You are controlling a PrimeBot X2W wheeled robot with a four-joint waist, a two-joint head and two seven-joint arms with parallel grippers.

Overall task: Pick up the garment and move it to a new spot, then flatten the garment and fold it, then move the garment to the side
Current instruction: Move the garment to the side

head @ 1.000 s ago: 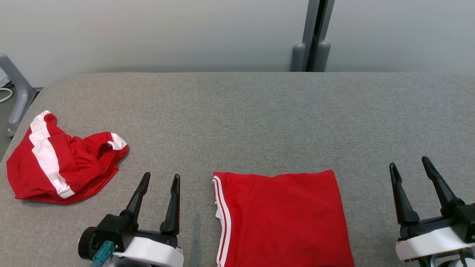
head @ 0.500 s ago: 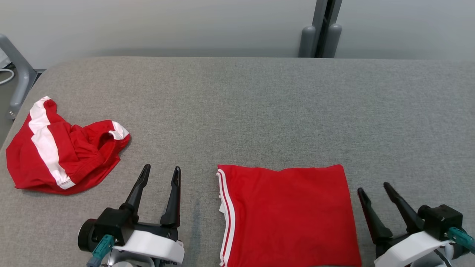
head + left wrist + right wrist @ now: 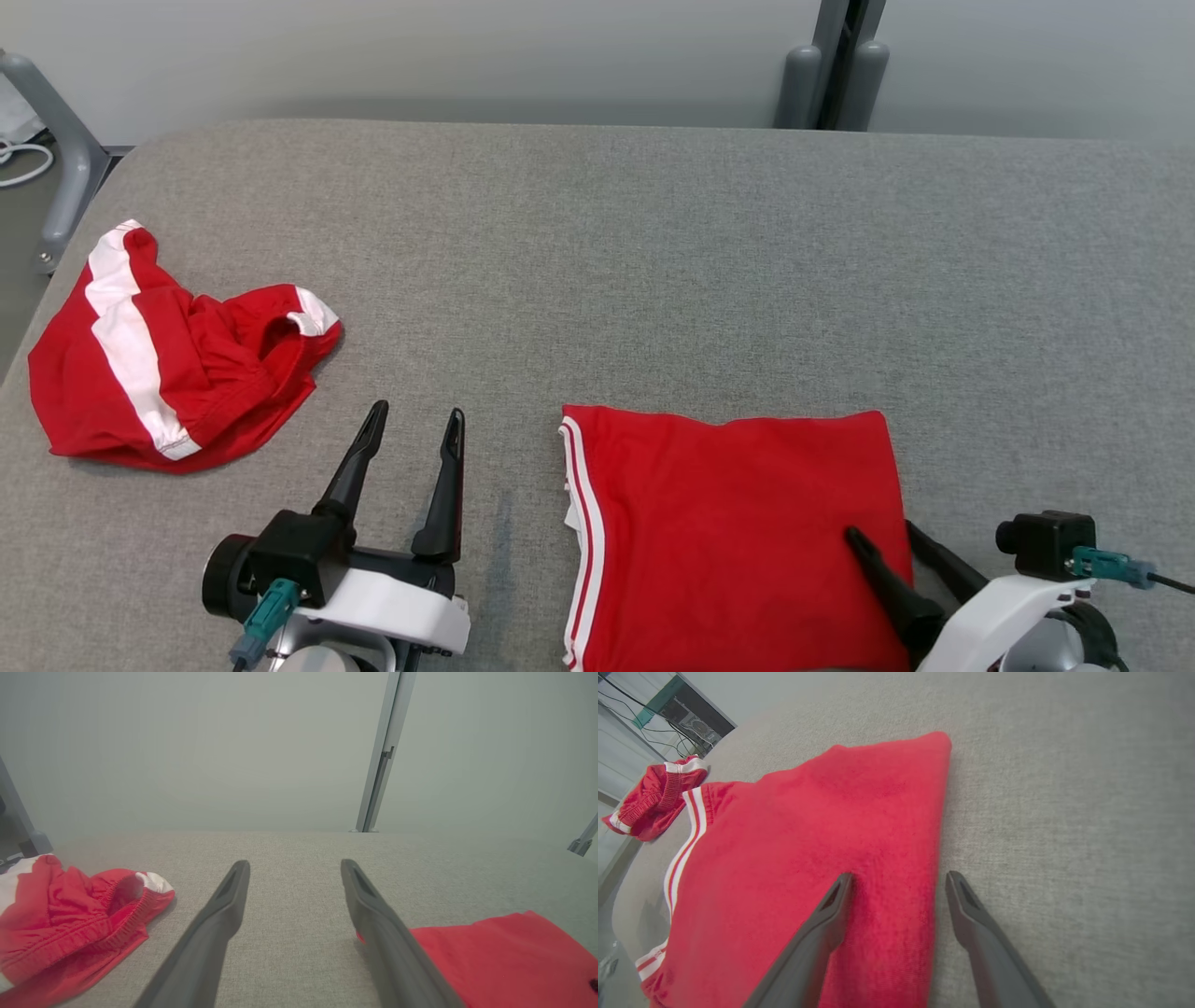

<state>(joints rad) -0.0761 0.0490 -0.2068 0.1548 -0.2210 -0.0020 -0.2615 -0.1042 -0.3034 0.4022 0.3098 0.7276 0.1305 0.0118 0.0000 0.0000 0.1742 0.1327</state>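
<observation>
Swung inward since a second ago, the right gripper (image 3: 880, 530) now straddles the folded garment's (image 3: 738, 523) right edge, fingers moderately apart, holding nothing. On the grey table (image 3: 653, 261) that garment lies flat and squared: folding looks done, only the move aside remains. A crumpled red-and-white garment (image 3: 168, 373) sits well left of it. The left gripper (image 3: 417, 411), just left of the folded one, waits spread and empty.

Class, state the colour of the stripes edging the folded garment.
White stripes on red, clearest in head view.
</observation>
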